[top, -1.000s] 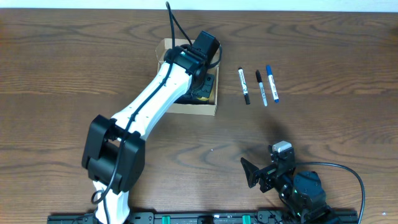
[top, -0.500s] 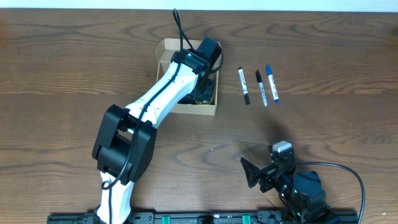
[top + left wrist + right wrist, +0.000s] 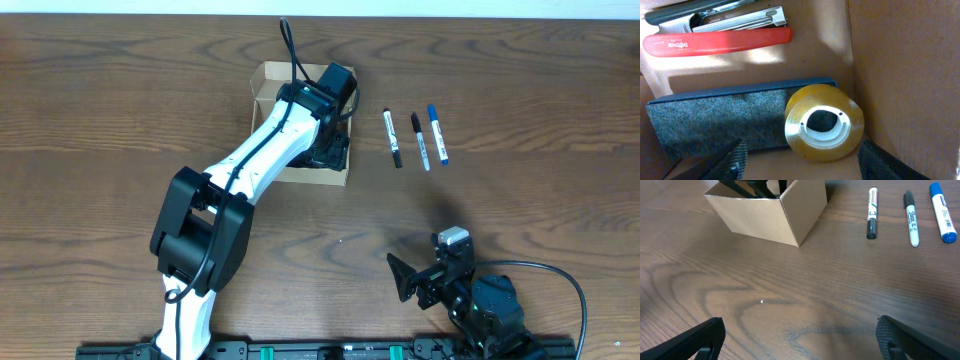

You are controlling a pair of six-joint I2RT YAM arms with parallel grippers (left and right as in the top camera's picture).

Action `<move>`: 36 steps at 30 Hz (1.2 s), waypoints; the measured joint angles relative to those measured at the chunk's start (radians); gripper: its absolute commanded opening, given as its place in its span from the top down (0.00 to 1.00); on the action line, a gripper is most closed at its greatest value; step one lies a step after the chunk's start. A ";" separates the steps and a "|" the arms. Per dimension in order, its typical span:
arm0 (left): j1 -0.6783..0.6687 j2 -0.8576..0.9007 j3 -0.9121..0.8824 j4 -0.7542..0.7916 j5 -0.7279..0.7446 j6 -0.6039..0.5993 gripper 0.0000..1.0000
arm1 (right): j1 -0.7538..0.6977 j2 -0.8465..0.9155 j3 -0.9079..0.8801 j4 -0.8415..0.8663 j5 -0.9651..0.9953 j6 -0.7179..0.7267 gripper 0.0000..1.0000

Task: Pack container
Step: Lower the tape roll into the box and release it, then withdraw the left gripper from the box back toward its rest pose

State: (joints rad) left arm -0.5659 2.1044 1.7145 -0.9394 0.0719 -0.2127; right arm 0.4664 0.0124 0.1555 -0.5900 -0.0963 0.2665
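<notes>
Left elbow swung forward; left hand (image 3: 802, 157) inside container (image 3: 262, 78).
It is spread above tape roll (image 3: 840, 112); right hand (image 3: 800, 335) spread over counter (image 3: 790, 275).

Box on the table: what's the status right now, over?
Left gripper open inside the container, above the tape roll. Right gripper open, holding nothing. Three markers outside, unpacked. Nothing in the way.

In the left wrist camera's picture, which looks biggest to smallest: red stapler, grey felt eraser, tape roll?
Largest: grey felt eraser.
Then: red stapler, partly cut off by the frame.
Smallest: tape roll.
</notes>
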 measured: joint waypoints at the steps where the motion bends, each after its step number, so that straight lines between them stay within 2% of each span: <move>1: 0.000 -0.002 0.000 -0.001 0.000 0.000 0.27 | 0.000 0.000 0.000 0.000 0.000 0.000 0.01; 6: 0.000 -0.055 0.000 -0.003 0.000 0.000 0.24 | 0.000 0.000 0.000 0.000 0.000 0.000 0.01; 13: 0.000 -0.286 0.000 -0.018 -0.023 0.003 0.20 | 0.000 0.000 0.000 0.000 0.000 0.000 0.01; 22: 0.020 -0.478 0.000 -0.143 -0.042 0.018 0.16 | 0.000 0.000 0.000 0.000 0.000 0.000 0.01; 29: 0.098 -0.572 0.000 -0.304 -0.045 0.090 0.16 | 0.000 0.000 0.000 0.000 0.000 0.000 0.01; 36: 0.172 -0.657 0.000 -0.357 0.014 0.153 0.15 | 0.000 0.000 0.000 0.000 0.000 0.000 0.01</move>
State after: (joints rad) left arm -0.3935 1.4471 1.7142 -1.2961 0.0856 -0.0601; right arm 0.4664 0.0124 0.1555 -0.5900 -0.0967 0.2661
